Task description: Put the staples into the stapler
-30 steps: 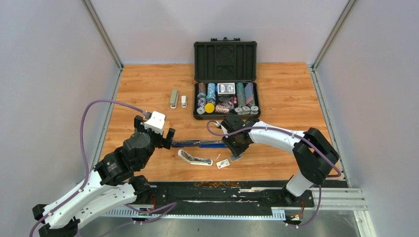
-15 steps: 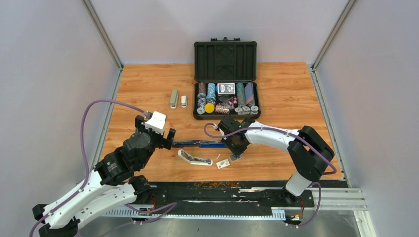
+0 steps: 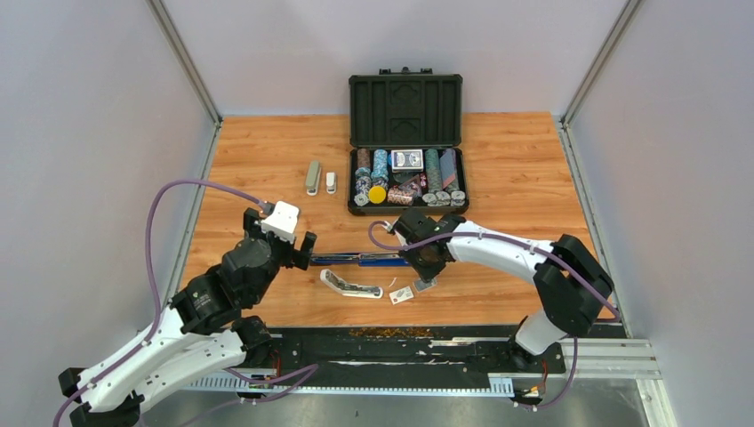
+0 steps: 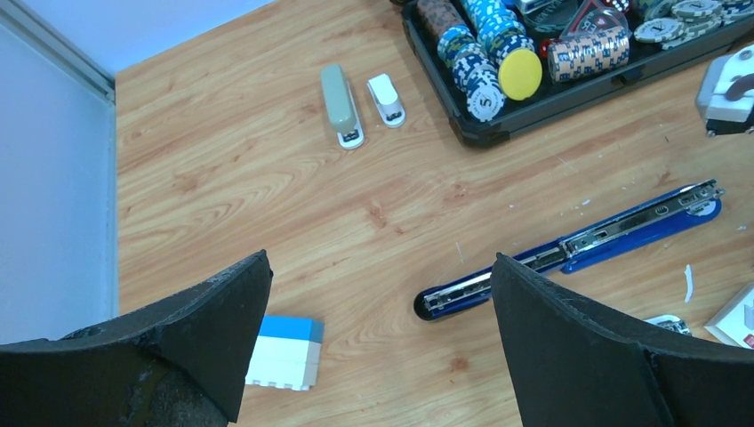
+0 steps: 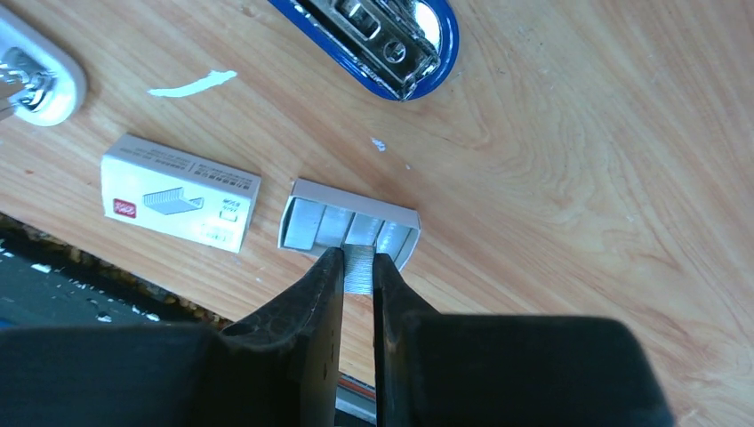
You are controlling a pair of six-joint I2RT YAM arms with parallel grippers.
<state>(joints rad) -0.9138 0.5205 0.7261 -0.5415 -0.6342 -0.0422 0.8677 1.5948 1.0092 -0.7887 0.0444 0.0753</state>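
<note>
1. The right gripper [image 5: 357, 260] pinches the staples [image 5: 360, 274], jaws nearly closed, just beside the stapler [image 5: 391, 44]'s end.
2. It should align them lengthwise with the stapler before lowering.
3. The left gripper [image 4: 381, 267] gapes empty near the stapler's other end.

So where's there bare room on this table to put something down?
Bare wood lies right of the chip case, in the far-left corner behind the grey-olive stapler, and between that and the blue stapler. It is crowded on the blue stapler's near side: white box, staple tray, right pincer gripping the staples.
</note>
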